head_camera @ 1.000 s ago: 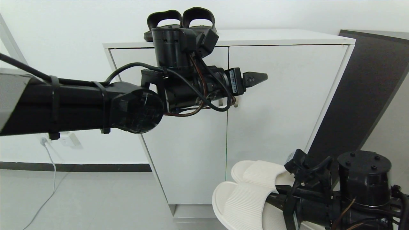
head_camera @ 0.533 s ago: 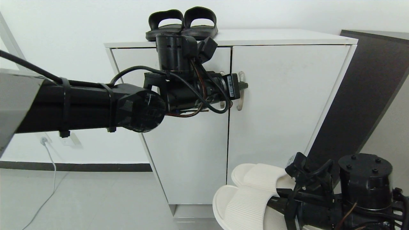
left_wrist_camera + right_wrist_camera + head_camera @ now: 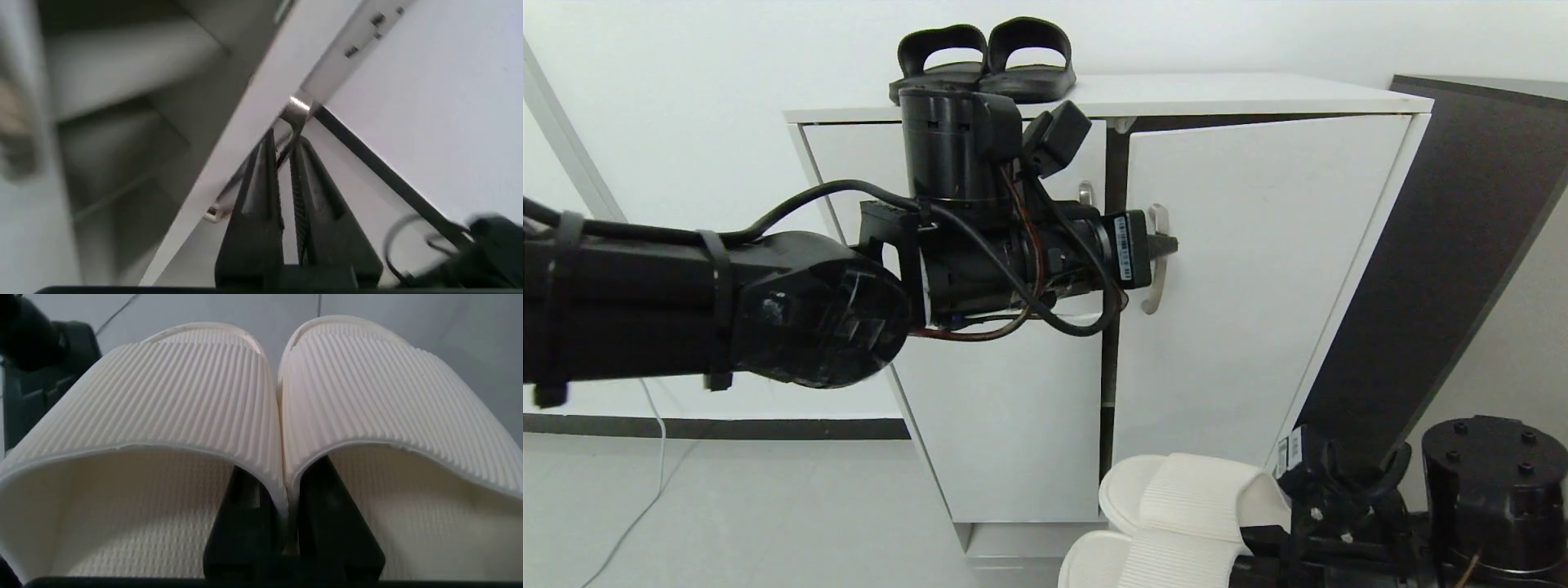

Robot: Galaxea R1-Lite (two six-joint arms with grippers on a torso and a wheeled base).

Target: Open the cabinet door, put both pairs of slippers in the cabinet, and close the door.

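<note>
- Head view has the left gripper (image 3: 1165, 245) out at the handle (image 3: 1153, 261) of the right-hand door (image 3: 1241, 310) of the cabinet (image 3: 1258, 96). That door stands a little ajar, with a dark gap along its inner edge.
- Left wrist view shows the left gripper (image 3: 282, 163) pinched on the thin metal handle (image 3: 297, 107), its jaws almost together. The edge of the door (image 3: 245, 139) slants past, and the dim inside of the cabinet lies beyond.
- The step in hand, as I judge it, is opening the door, and it is barely begun. The next move calls for a pull along the door's arc, hinged on its far side, without the thin handle slipping out of the pinch.
- White slippers (image 3: 1176, 506) hang low in front of the door. In the right wrist view the right gripper (image 3: 282, 514) is clamped on the two inner strap edges of the white slippers (image 3: 163, 408), which are pressed side by side.
- Black slippers (image 3: 984, 57) sit as a pair on top of the cabinet, above the left-hand door (image 3: 1005, 408).
- The white slippers and the arm carrying them lie close to the sweep of the opening door and will likely need to give room.
- A dark panel (image 3: 1462, 245) stands just beside the cabinet on the hinge side and may limit how wide the door swings.
</note>
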